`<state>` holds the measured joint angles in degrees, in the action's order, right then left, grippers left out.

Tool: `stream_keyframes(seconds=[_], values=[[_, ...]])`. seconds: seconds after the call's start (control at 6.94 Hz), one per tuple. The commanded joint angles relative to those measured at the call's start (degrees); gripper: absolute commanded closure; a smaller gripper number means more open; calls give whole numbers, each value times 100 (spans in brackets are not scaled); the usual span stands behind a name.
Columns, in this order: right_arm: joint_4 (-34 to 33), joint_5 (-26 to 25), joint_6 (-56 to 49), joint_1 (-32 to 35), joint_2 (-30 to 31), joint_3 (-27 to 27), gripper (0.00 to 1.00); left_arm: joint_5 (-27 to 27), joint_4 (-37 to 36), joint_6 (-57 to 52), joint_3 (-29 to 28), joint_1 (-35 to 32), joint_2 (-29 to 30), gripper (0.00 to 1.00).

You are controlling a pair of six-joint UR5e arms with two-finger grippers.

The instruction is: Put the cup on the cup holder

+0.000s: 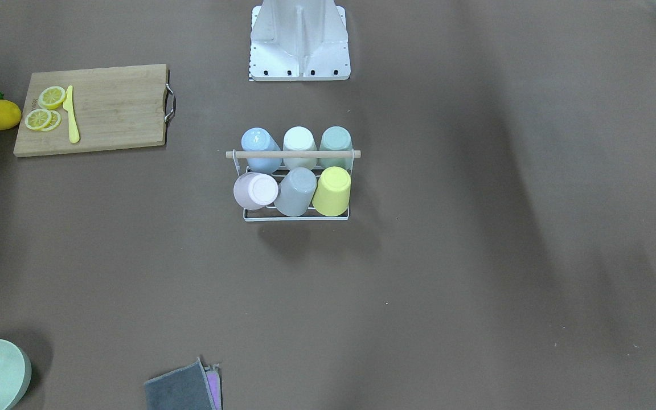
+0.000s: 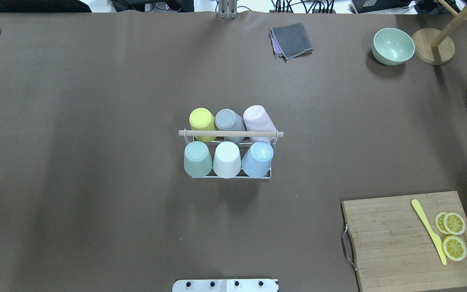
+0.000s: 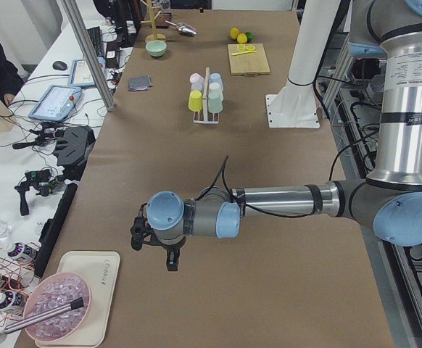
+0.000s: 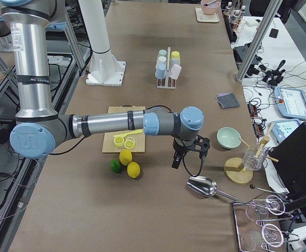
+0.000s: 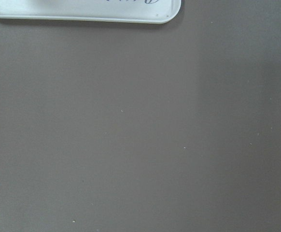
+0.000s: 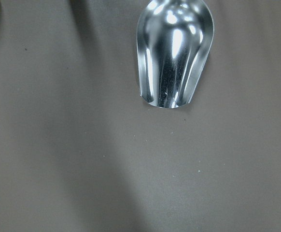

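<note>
The white wire cup holder (image 2: 230, 133) with a wooden dowel handle stands at the table's middle; it also shows in the front view (image 1: 294, 154). Six cups sit upside down on it: yellow (image 2: 202, 119), grey (image 2: 228, 119), pink (image 2: 258, 117), green (image 2: 197, 158), white (image 2: 227, 159) and blue (image 2: 258, 158). My left gripper (image 3: 172, 262) hangs over bare table far from the holder, near a white tray. My right gripper (image 4: 176, 162) hangs at the other end, near a metal scoop. I cannot tell whether either is open or shut.
A cutting board (image 2: 391, 239) holds lemon slices and a yellow knife (image 2: 428, 230). A green bowl (image 2: 393, 46), a grey cloth (image 2: 292, 39), a wooden stand (image 2: 433, 46), a metal scoop (image 6: 174, 50) and a white tray (image 5: 82, 9) lie around the edges.
</note>
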<state>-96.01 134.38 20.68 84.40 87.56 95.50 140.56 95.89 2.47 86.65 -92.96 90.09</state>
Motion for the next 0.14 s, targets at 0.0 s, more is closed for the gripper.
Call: stream_keyframes(seconds=[0.0], values=[[-23, -17, -2, 6, -28, -75, 0, 15, 0, 0, 1, 6, -26, 3]])
